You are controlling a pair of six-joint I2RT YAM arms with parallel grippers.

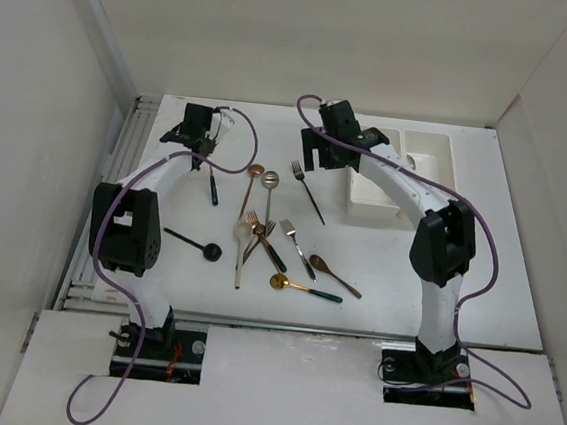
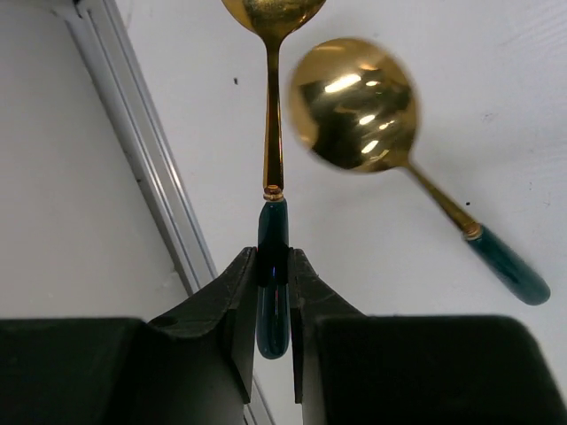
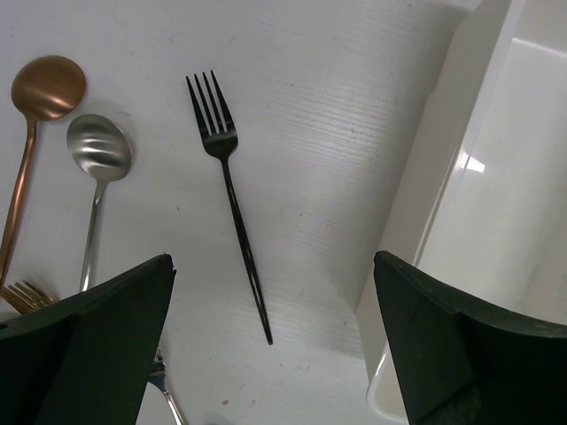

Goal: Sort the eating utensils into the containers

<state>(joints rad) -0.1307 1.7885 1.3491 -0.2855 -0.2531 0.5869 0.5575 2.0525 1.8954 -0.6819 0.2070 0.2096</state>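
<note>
My left gripper (image 2: 273,257) is shut on the green handle of a gold spoon (image 2: 271,133), which sticks out ahead of the jaws above the table. A second gold spoon with a green handle (image 2: 354,106) lies on the table just right of it. In the top view the left gripper (image 1: 202,149) is at the far left of the table. My right gripper (image 3: 273,258) is open and empty, hovering over a black fork (image 3: 232,186) beside the left white bin (image 3: 425,195). The two joined bins (image 1: 351,194) stand at the far right. In the top view the right gripper (image 1: 314,160) is just left of them.
Several utensils lie mid-table: a copper spoon (image 1: 254,175), a silver spoon (image 1: 269,181), a black spoon (image 1: 192,241), a gold fork (image 1: 253,220), a silver fork (image 1: 296,239), a brown spoon (image 1: 333,275) and a gold green-handled spoon (image 1: 301,288). A metal rail (image 2: 151,168) runs along the left edge.
</note>
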